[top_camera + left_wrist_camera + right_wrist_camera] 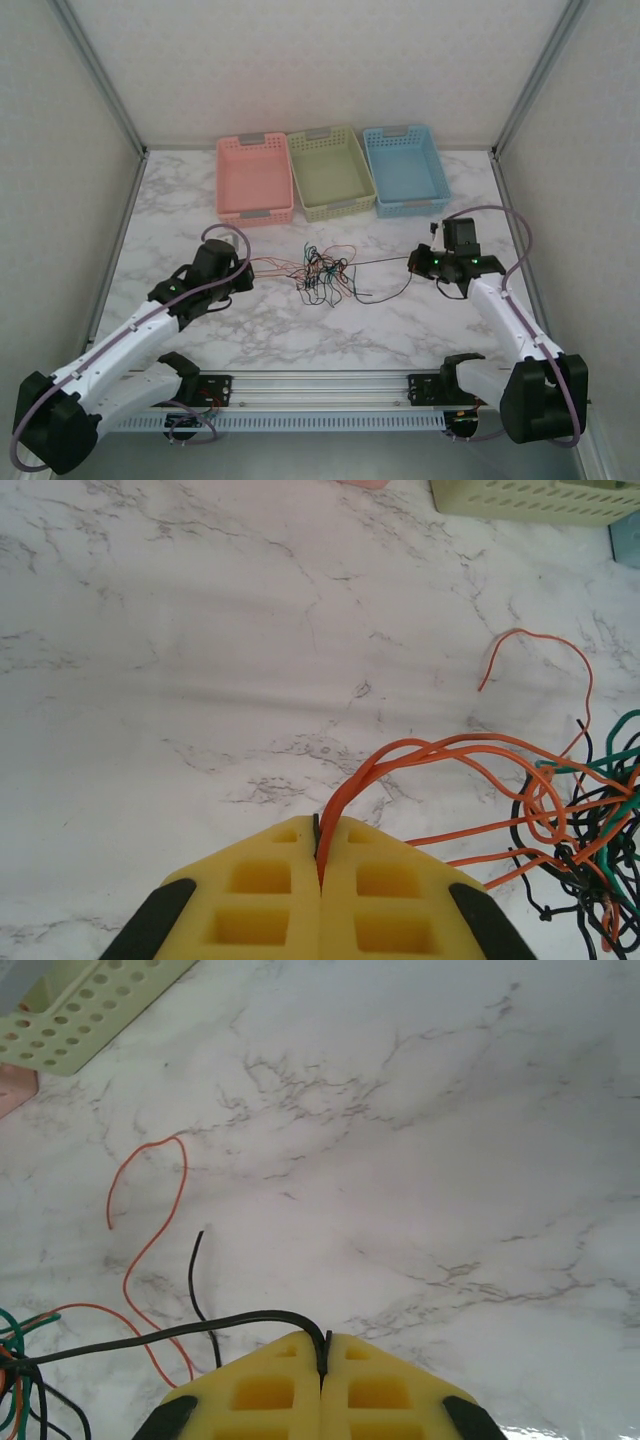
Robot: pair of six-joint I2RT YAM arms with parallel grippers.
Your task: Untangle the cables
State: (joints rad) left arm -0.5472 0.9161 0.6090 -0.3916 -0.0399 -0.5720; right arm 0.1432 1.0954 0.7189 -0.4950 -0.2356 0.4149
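Note:
A tangle of thin cables (322, 275) in orange, black, green and red lies on the marble table between the two arms. My left gripper (320, 855) is shut on orange cables (420, 752) that run right into the knot (590, 850). In the top view this gripper (243, 268) sits left of the tangle. My right gripper (323, 1352) is shut on a black cable (200, 1328) that stretches left toward the knot. From above, the right gripper (414, 262) sits to the tangle's right, and the black cable (385, 260) runs nearly taut to it.
Three baskets stand in a row at the back: pink (254, 180), pale green (330, 172) and blue (405, 168). A loose orange cable end (150, 1195) curls on the marble. Aluminium frame posts and walls bound the table on both sides.

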